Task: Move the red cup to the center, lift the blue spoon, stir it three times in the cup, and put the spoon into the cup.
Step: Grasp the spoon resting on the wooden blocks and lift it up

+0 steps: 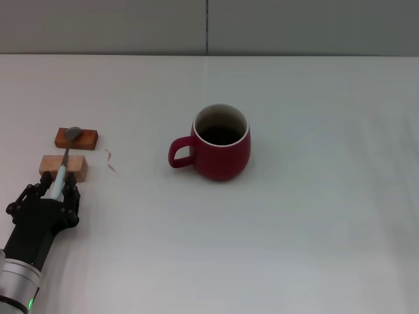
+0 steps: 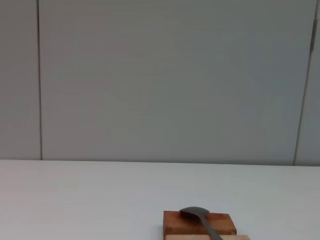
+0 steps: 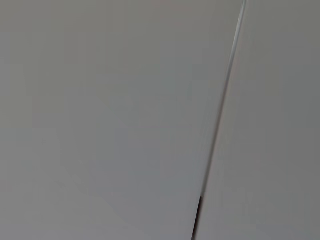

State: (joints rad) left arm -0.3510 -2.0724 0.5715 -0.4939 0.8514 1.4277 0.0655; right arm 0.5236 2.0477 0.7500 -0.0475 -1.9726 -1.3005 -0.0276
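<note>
The red cup [image 1: 222, 154] stands upright near the middle of the white table [image 1: 314, 216], its handle pointing toward the left arm's side. The blue spoon [image 1: 67, 149] lies across two wooden blocks at the left, its grey bowl resting on the farther block. In the left wrist view the blue spoon [image 2: 196, 214] shows only its bowl and stem. My left gripper [image 1: 57, 188] sits at the near end of the spoon, its fingers closing around the pale blue handle. The right gripper is out of view; its wrist camera shows only a grey wall.
A darker wooden block [image 1: 77, 137] and a lighter one [image 1: 63, 165] hold up the spoon; the darker block [image 2: 200, 223] also shows in the left wrist view. A thin tan scrap [image 1: 111, 161] lies on the table to the right of the blocks.
</note>
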